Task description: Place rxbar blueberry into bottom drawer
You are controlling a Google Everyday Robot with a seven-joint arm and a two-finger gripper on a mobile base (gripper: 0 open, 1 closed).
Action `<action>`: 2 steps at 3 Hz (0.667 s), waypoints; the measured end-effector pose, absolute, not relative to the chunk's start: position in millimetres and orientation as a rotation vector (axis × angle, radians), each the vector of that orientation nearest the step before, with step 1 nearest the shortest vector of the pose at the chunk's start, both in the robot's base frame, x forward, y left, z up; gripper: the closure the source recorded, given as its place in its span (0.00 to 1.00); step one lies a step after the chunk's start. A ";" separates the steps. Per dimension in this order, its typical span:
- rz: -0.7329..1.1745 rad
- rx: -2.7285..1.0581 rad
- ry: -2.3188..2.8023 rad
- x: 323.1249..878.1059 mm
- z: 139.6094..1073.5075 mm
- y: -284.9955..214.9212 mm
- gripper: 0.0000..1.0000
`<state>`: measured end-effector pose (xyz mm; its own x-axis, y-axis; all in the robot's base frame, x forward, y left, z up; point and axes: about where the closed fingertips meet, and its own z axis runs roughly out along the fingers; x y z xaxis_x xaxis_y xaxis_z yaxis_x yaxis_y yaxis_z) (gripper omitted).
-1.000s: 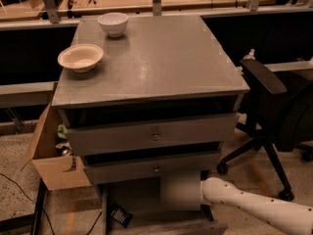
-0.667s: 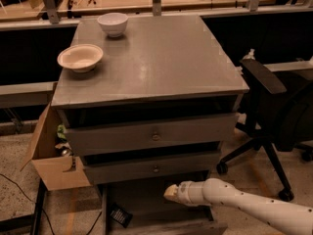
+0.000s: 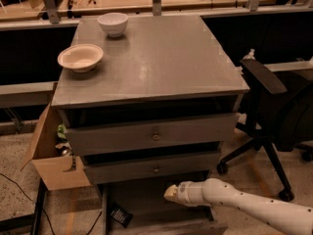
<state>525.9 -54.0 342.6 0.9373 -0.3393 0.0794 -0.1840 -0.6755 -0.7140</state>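
The rxbar blueberry (image 3: 120, 214), a small dark bar with pale lettering, lies on the dark floor of the bottom drawer (image 3: 166, 227) near its left side. The drawer is pulled out under the two upper grey drawers, which stand slightly open. My white arm reaches in from the lower right over the drawer. My gripper (image 3: 170, 193) at its pale tip is above the drawer's middle, to the right of the bar and apart from it.
Two pale bowls (image 3: 80, 57) (image 3: 113, 23) stand on the grey cabinet top (image 3: 161, 62). An open cardboard box (image 3: 51, 165) is at the cabinet's left. A black office chair (image 3: 279, 116) stands at the right. Cables lie on the floor at the left.
My arm has barely moved over the open bottom drawer, its tip still near the drawer's middle. The bar and the drawers have not moved.
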 end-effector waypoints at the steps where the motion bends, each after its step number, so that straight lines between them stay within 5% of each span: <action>1: -0.261 -2.326 0.366 525.3 342.0 -52.4 0.11; 2: -0.258 -2.325 0.364 524.7 341.4 -50.8 0.00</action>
